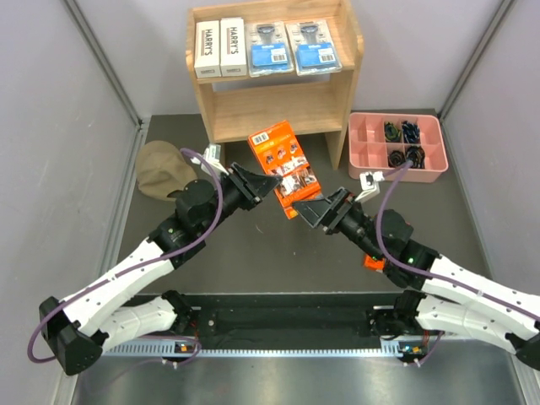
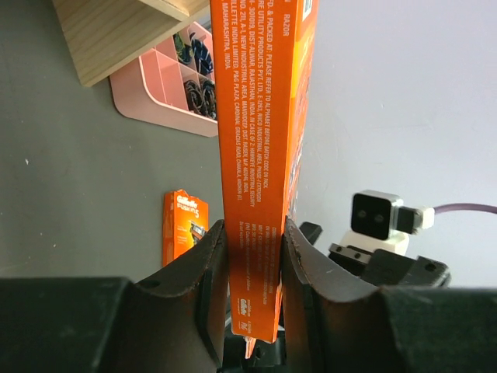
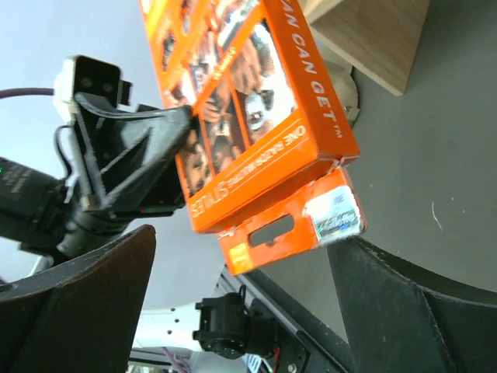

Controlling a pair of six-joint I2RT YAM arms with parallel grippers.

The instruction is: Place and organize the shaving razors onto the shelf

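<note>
An orange razor pack [image 1: 285,167] hangs in the air in front of the shelf [image 1: 278,105], with my left gripper [image 1: 268,184] shut on its edge. In the left wrist view the pack [image 2: 260,140] stands edge-on, pinched between both fingers. My right gripper [image 1: 316,207] is open at the pack's lower end. The pack's hang tab [image 3: 291,225] sits between its wide-apart fingers [image 3: 404,303], not clamped. A second orange pack [image 1: 372,262] lies on the table, partly under the right arm. Two white Harry's boxes [image 1: 219,48] and two blue-labelled blister packs [image 1: 291,46] lie on the shelf's top tier.
A pink compartment tray [image 1: 363,156] with small dark items stands right of the shelf. A tan cap [image 1: 162,169] lies at the left beside the left arm. Grey walls close in both sides. The shelf's lower tier [image 1: 270,108] holds nothing.
</note>
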